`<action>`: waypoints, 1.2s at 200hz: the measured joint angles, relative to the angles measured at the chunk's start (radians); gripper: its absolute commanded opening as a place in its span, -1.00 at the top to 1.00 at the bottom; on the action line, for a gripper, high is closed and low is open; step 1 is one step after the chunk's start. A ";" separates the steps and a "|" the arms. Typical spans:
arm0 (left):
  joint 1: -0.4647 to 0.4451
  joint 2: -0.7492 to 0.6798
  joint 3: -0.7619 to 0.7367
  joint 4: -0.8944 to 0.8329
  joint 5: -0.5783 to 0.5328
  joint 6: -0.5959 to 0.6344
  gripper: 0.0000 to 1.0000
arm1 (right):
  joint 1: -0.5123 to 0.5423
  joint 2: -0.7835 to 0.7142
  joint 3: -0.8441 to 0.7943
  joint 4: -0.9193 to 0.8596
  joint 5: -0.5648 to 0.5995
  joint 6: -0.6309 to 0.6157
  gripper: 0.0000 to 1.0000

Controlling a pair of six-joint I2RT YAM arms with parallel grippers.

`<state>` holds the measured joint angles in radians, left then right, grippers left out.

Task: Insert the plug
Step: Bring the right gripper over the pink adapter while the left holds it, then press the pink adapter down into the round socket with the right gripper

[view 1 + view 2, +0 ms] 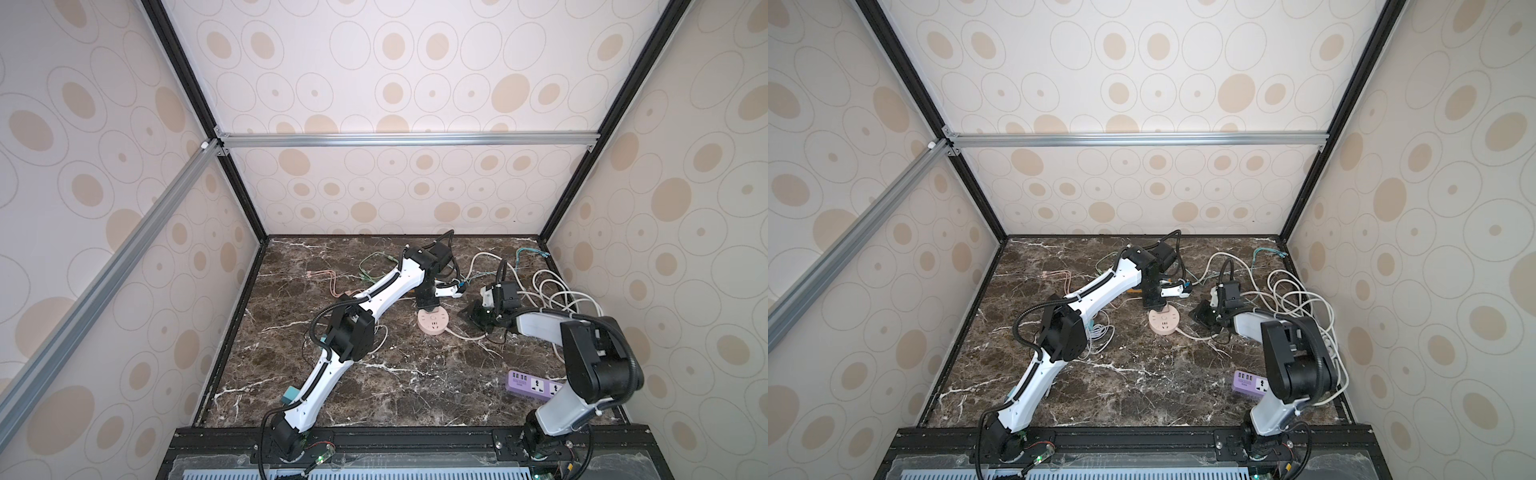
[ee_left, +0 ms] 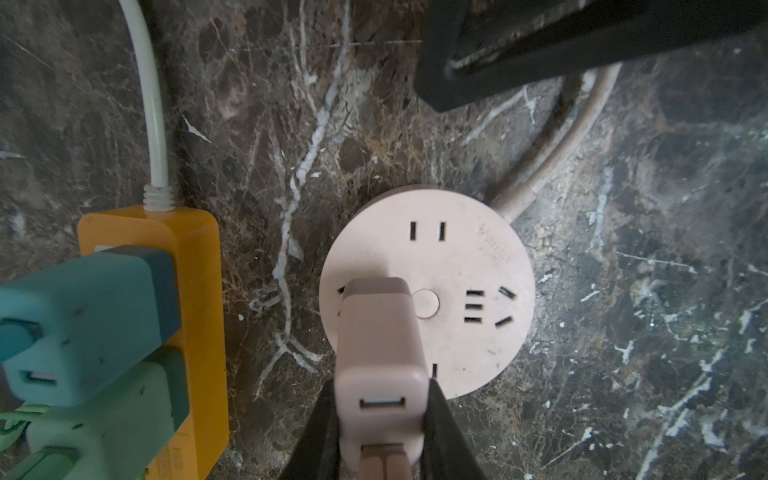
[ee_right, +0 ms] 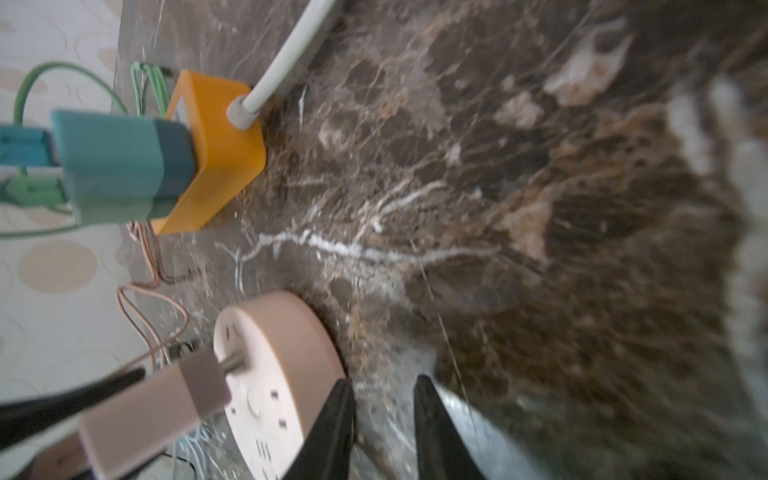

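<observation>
Closest to my left wrist camera is the pink plug [image 2: 380, 353], pinched on both flanks by the black fingers [image 2: 444, 419] of the left gripper [image 2: 381, 399], which are clamped on its body. It stands over one side of the round pink socket [image 2: 457, 257], which lies flat on the marble tabletop [image 2: 644, 291]. In both top views the socket sits near the middle of the workspace, with the left arm reaching straight down onto it. From my right wrist camera I see a metal pin of the pink plug [image 3: 158, 399] entering the round pink socket [image 3: 286, 328]. A bare stretch of pin shows between the plug body and the socket face, so it is not pushed home. Just beside the socket's rim sits the right gripper [image 3: 382, 399], low, its fingers a narrow gap apart with only tabletop between them and nothing held. That view is smeared, so I can't tell whether one finger touches the rim. Next to the socket lies a yellow power strip [image 2: 199, 299] with a white cord [image 2: 153, 116], carrying a teal charger [image 2: 83, 316] and a green charger [image 2: 108, 419]. Well apart, near the right arm's base, a purple power strip [image 1: 534, 384] lies flat.
</observation>
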<state>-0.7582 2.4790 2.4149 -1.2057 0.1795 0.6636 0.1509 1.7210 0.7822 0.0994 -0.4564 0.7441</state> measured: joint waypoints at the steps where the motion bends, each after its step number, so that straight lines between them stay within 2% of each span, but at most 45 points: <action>1: 0.000 0.000 0.000 0.000 0.000 0.000 0.86 | 0.000 0.007 0.002 0.004 -0.002 0.006 0.56; 24: 0.000 0.000 0.000 0.000 0.002 0.000 0.80 | 0.004 0.111 0.076 0.083 -0.062 0.037 0.69; 36: 0.000 0.000 0.000 0.000 0.002 0.000 0.71 | 0.013 0.159 0.120 0.101 -0.087 0.041 0.75; 67: 0.000 0.000 0.000 0.000 0.003 0.000 0.63 | 0.064 0.185 0.142 0.127 -0.119 0.042 0.86; 108: 0.001 -0.013 -0.025 0.014 0.002 0.000 0.60 | 0.075 0.185 0.118 0.221 -0.138 0.068 0.87; 141: 0.001 -0.031 -0.057 0.035 0.004 0.000 0.47 | 0.080 0.185 0.112 0.257 -0.154 0.081 0.88; 166: 0.002 -0.037 -0.068 0.042 0.007 0.000 0.45 | 0.082 0.185 0.102 0.289 -0.164 0.090 0.88; 183: 0.002 -0.041 -0.072 0.045 0.008 0.000 0.51 | 0.082 0.185 0.090 0.319 -0.171 0.102 0.88; 212: 0.002 -0.048 -0.086 0.056 0.006 0.000 0.82 | 0.091 0.185 0.082 0.351 -0.200 0.113 0.89; 240: 0.002 -0.025 -0.033 0.019 0.003 0.003 0.89 | 0.102 0.186 0.084 0.353 -0.193 0.119 0.92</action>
<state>-0.7563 2.4542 2.3817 -1.1862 0.1825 0.6666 0.2531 1.9068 0.8661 0.4526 -0.6498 0.8635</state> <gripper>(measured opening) 0.270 0.048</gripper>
